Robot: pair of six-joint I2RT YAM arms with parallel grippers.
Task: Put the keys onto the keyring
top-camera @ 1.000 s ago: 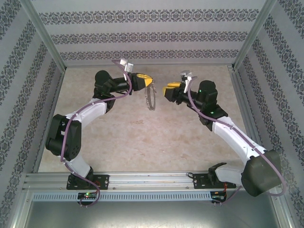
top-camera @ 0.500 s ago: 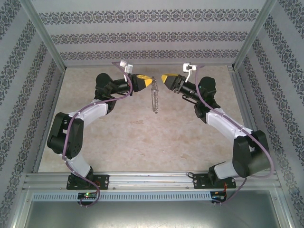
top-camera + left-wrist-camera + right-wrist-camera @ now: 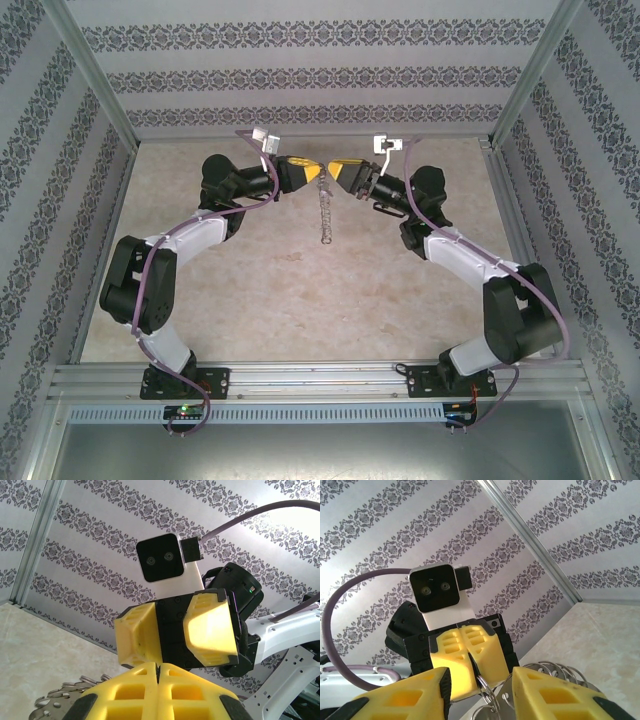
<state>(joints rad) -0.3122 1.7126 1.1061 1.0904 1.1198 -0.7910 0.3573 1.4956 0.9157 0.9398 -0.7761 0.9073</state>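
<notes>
My left gripper (image 3: 316, 173) is shut on the top of the keyring (image 3: 324, 214), which hangs edge-on below it above the table's far middle. In the left wrist view the yellow fingers (image 3: 125, 690) press together on a thin dark edge, and the ring's small metal loops (image 3: 65, 695) show at lower left. My right gripper (image 3: 338, 170) faces the left one tip to tip. It stands open in the right wrist view, its midpoint (image 3: 481, 680) over the keyring's wire (image 3: 487, 687), with more loops (image 3: 555, 672) to the right. I cannot make out the keys.
The beige tabletop (image 3: 300, 290) lies well below both grippers. Patterned walls and metal frame posts (image 3: 95, 90) close in the back and both sides. The right arm's elbow (image 3: 520, 315) sits at the near right.
My right gripper swung up and left until it met the left gripper's tips, and its jaws narrowed. The hanging keyring turned edge-on. The left gripper stayed shut in place.
</notes>
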